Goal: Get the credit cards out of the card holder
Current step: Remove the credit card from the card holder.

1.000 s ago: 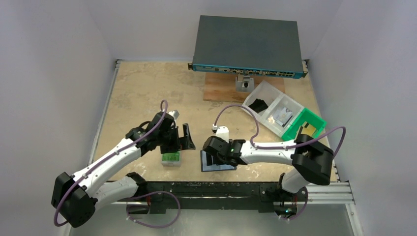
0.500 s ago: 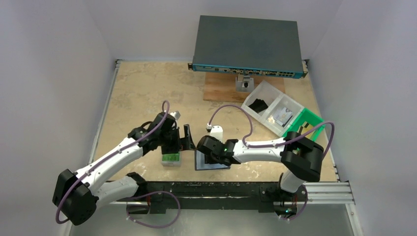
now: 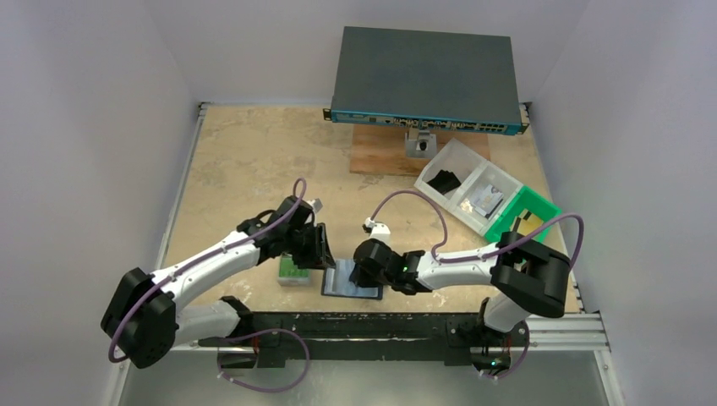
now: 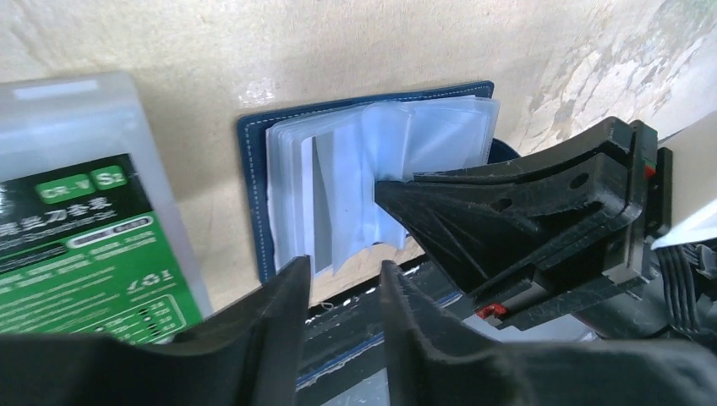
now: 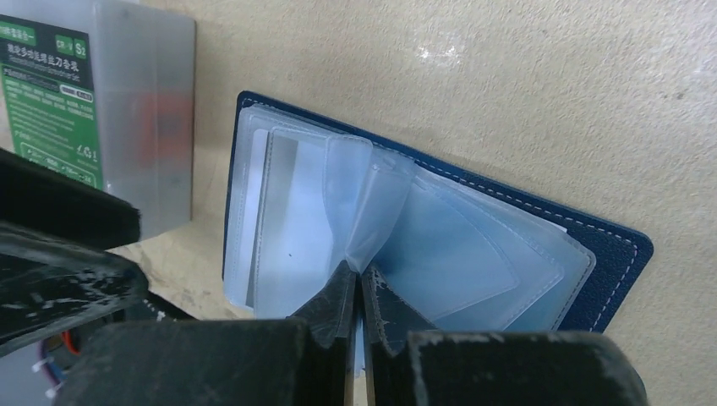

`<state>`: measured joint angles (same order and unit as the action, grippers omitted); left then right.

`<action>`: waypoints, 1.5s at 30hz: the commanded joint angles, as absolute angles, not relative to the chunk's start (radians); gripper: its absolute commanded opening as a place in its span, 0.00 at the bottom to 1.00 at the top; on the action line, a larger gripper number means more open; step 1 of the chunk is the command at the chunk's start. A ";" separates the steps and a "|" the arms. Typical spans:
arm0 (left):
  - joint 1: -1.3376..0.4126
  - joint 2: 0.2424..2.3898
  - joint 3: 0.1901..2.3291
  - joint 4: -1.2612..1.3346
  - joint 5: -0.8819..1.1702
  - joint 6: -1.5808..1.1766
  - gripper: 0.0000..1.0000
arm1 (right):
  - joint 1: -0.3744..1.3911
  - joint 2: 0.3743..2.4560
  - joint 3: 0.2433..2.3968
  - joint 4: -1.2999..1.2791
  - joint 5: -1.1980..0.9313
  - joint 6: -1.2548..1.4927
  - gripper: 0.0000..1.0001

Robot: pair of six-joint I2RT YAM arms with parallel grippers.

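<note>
The right fingers point(image 5: 331, 311) pinch the open card holder point(image 5: 621, 254) by a clear sleeve point(image 5: 363, 194) on the tabletop point(image 5: 507, 101); the left fingers point(image 4: 264, 321) hover slightly apart, empty

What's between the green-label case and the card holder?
Nothing: only a bare strip of table separates the case from the card holder; they don't touch. Clearest in the left wrist view.

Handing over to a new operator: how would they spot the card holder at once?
Look at the middle of the table's near edge. The card holder lies open there, just right of the case. It is navy with clear sleeves fanned up; the case is grey plastic with a green label.
</note>
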<state>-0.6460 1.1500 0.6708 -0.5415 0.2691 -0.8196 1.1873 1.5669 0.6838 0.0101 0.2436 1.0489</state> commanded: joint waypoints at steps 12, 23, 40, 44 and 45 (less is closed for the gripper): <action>-0.725 1.349 0.720 -0.433 0.267 -0.807 0.11 | 1.155 1.548 0.521 0.043 0.134 1.092 0.00; -0.748 1.428 0.714 -0.371 0.302 -0.809 0.27 | 1.149 1.566 0.520 0.064 0.118 1.090 0.00; -0.752 1.374 0.750 -0.402 0.312 -0.811 0.00 | 1.147 1.404 0.674 -0.112 0.131 1.004 0.38; -0.755 1.367 0.748 -0.385 0.348 -0.807 0.00 | 1.147 1.379 0.715 -0.192 0.166 0.999 0.43; -0.757 1.365 0.750 -0.383 0.355 -0.807 0.00 | 1.147 1.375 0.722 -0.211 0.178 0.999 0.43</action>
<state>-0.7486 1.3911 0.7136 -0.4095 0.3126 -0.8192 1.1442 1.4128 0.6621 -0.0986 0.1368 1.0241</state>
